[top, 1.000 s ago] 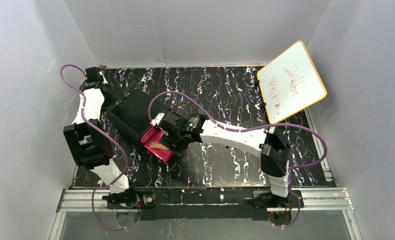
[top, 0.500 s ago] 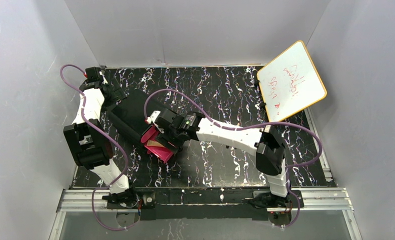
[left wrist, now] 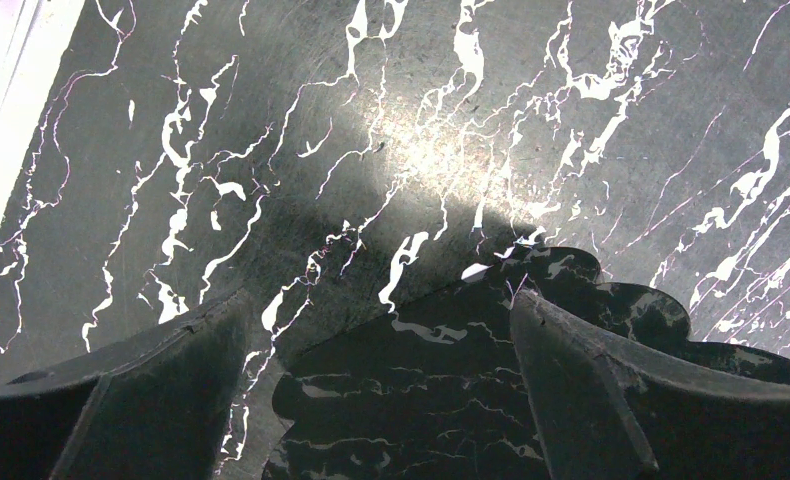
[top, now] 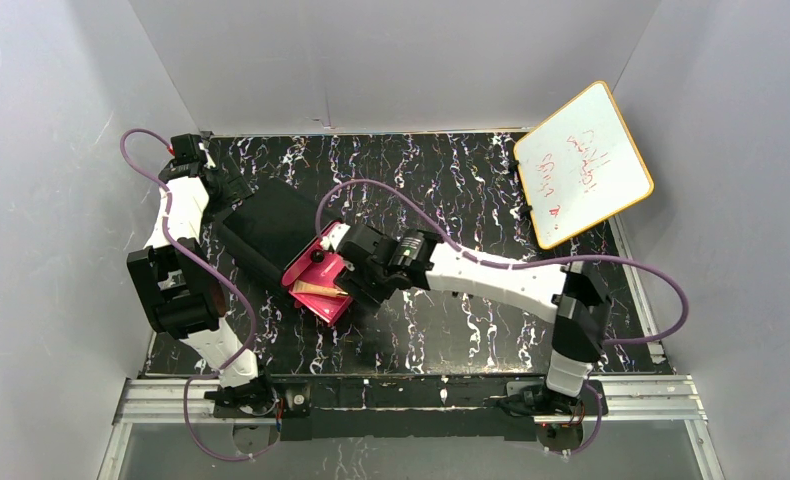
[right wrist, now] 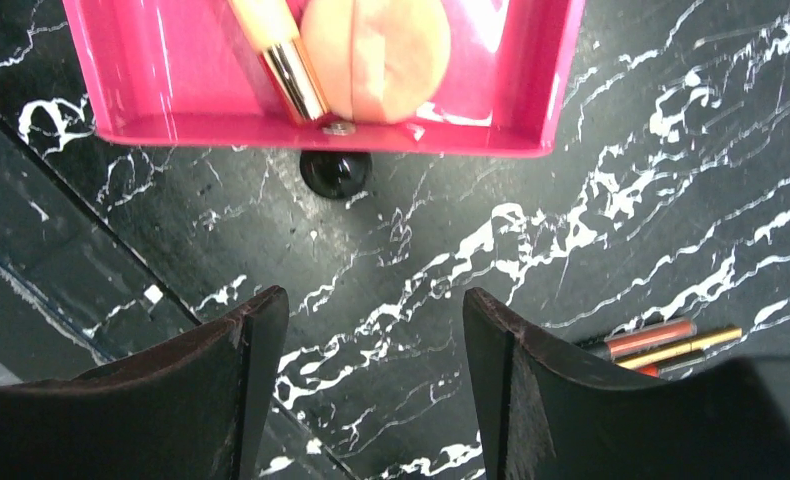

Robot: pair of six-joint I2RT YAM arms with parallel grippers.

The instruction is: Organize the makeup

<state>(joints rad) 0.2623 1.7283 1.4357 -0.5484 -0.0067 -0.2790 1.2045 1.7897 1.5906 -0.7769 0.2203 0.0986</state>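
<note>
Already, some of the makeup is put away — a tan stick (right wrist: 271, 45) and a round peach compact (right wrist: 376, 55) are seen lying in the pink drawer (right wrist: 151, 85), which is pulled out of the black box (top: 271, 225). A few thin pencils (right wrist: 661, 340) are left out on the table, apart from the drawer, so the job is judged partly done. The drawer is not yet shut.

The right gripper (right wrist: 371, 305) is held wide apart just in front of the drawer knob (right wrist: 336, 172), with nothing in it. The left gripper (left wrist: 379, 305) is spread too, empty, near the back of the box.

The table (top: 451, 190) is black with white streaks — plain grey walls (top: 391, 60) are set around it, and a whiteboard (top: 583, 165) is propped at the back right.
</note>
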